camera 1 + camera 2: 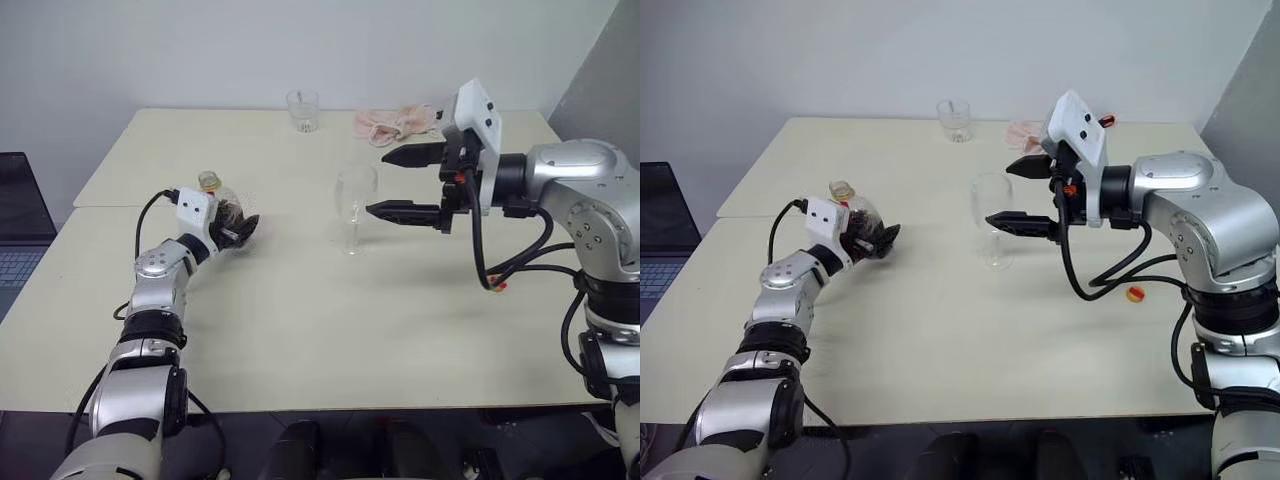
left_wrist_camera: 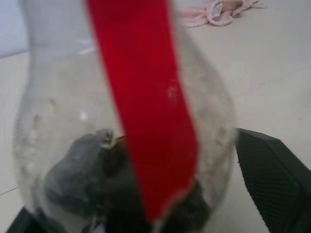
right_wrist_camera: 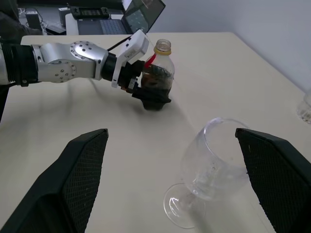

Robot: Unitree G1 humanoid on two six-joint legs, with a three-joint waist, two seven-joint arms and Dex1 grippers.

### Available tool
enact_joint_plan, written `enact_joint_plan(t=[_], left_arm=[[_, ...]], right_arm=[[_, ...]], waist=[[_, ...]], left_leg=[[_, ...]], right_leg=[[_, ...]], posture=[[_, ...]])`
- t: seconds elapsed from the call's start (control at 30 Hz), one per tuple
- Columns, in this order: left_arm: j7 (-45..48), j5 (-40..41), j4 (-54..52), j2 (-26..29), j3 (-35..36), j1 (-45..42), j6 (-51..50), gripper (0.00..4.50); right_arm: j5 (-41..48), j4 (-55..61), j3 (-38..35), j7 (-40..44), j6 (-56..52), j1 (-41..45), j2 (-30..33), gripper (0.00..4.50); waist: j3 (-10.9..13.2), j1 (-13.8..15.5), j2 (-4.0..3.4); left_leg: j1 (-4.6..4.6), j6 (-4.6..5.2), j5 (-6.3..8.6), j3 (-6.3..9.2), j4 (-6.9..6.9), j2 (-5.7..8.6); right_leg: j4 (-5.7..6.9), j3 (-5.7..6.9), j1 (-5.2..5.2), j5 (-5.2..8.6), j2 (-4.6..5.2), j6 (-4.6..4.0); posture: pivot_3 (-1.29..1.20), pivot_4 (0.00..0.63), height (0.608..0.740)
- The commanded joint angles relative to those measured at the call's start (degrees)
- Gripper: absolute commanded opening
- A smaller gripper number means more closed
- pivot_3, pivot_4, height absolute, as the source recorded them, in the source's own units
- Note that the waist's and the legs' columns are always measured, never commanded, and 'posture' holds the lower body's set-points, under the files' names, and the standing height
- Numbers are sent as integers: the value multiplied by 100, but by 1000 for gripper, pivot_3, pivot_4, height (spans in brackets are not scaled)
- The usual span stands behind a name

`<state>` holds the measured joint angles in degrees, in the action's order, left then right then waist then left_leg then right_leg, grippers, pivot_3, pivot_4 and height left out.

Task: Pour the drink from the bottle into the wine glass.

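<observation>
The bottle stands upright on the left side of the table, its mouth uncapped and a red label running down its neck. The dark drink fills only its lower body. My left gripper reaches in level and is closing on the bottle's bulbous base, one finger on each side. The wine glass stands upright near the table's middle, with no liquid in it. My right gripper hovers just right of the glass at bowl height, open, with its fingertips short of the bowl and nothing held.
A short clear tumbler and a crumpled pink cloth lie at the table's far edge. A small yellow-and-red cap rests on the table under my right arm. A laptop sits off the table's left side.
</observation>
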<state>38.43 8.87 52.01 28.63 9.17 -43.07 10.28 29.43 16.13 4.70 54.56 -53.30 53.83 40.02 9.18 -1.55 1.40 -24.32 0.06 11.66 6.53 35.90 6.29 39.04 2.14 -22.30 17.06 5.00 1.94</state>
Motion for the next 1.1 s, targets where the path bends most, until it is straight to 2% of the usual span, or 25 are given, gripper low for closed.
enact_joint_plan(t=[0.03, 0.13, 0.2, 0.4, 0.57, 0.73, 0.9, 1.1], left_arm=[[68, 9, 60, -27, 24, -136, 214, 2676], [138, 20, 37, 34, 38, -155, 283, 1863], [202, 26, -30, 91, 44, -217, 310, 1630], [401, -855, -611, 549, -681, -1173, 1107, 1546], [149, -1811, -149, 693, -1373, -1962, 2208, 1545], [-367, -2464, 572, 565, -1845, -2508, 2815, 1524], [-1634, -3532, 1067, 522, -2476, -3016, 2975, 1524], [-2083, -3746, 1393, 251, -2651, -3314, 3040, 1500]], right_arm=[[57, 208, -211, -101, -42, -8, 178, 4500], [117, 275, -335, -196, -136, -118, 294, 4500], [201, 369, -438, -298, -241, -234, 322, 4500], [660, 1361, -1299, -1008, -522, -1731, 72, 4500], [783, 1934, -1319, -1705, -636, -2354, -291, 4500], [840, 2190, -1173, -2320, -617, -2334, -707, 4500], [820, 2245, -1096, -2719, -607, -2244, -956, 4500], [898, 2317, -999, -2914, -639, -2263, -991, 4500]], waist=[[0, 0, 0], [0, 0, 0], [0, 0, 1], [28, 43, 48], [29, 101, 45], [30, 42, 44], [40, -7, 55], [40, -6, 56]], left_leg=[[0, 0, 0, 0, 1, 0], [-5, 1, 0, 3, 6, 0], [-7, 1, 0, 2, 7, 0], [-34, -2, -1, 33, 21, 1], [-40, -2, -2, 33, 30, 12], [-31, 1, -3, 32, 24, 10], [-35, 2, -3, 32, 23, 10], [-37, 3, -3, 30, 26, 12]], right_leg=[[0, 0, 0, 0, 0, 0], [0, 2, -1, 0, 0, 0], [0, 2, -1, -1, 0, 1], [1, 30, -8, -3, -2, 0], [-4, 24, -7, -11, 2, 7], [3, 23, -6, -10, -2, 8], [5, 24, -11, -10, -5, 9], [5, 23, -10, -9, -5, 11]], posture=[[0, 150, 740], [0, 150, 740], [0, 150, 740], [0, 150, 740], [0, 150, 740], [0, 150, 740], [0, 150, 740], [0, 150, 740]])
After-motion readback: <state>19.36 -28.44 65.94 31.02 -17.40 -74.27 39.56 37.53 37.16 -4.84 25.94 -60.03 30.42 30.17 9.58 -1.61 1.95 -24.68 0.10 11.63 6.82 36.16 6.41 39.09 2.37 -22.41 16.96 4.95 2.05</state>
